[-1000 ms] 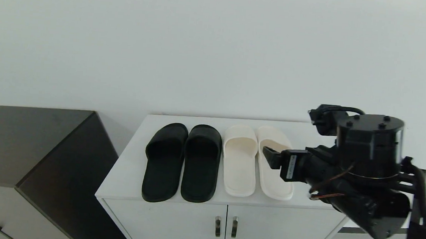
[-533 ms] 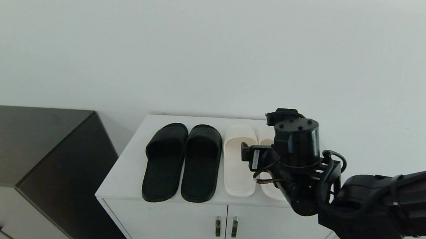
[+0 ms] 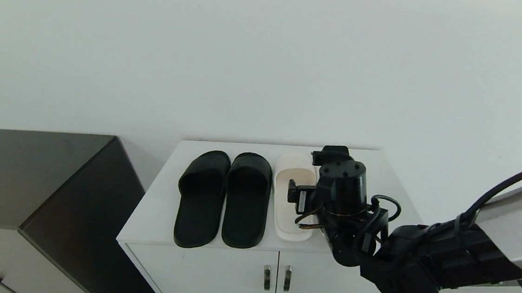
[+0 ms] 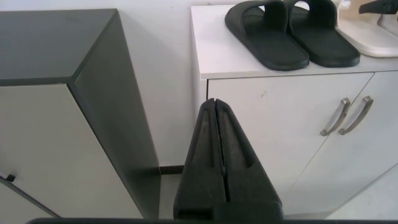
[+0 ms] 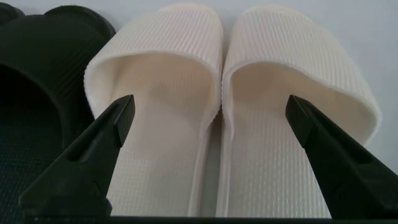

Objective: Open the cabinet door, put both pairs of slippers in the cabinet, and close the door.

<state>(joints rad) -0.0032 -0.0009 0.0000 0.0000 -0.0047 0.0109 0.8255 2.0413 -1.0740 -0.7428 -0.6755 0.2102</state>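
Right pincer (image 5: 210,106) wide over white slippers (image 5: 161,62), 3 o'clock of black pair (image 3: 201,197) on cabinet (image 3: 152,224). Light, bendy foam, I'd pinch adjoining strap edges. Left pincer (image 4: 214,130) closed, empty.

**Layout of the cabinet top and its surroundings**

Two pairs of slippers lie side by side on the cabinet (image 3: 155,217), toes toward the wall: left pair (image 3: 201,197), right pair (image 3: 289,209). The right gripper (image 5: 211,121) hangs above the right pair, fingers straddling both slippers. Two door handles (image 3: 267,277) sit side by side below the front edge. A second unit (image 3: 31,165) stands left of the cabinet
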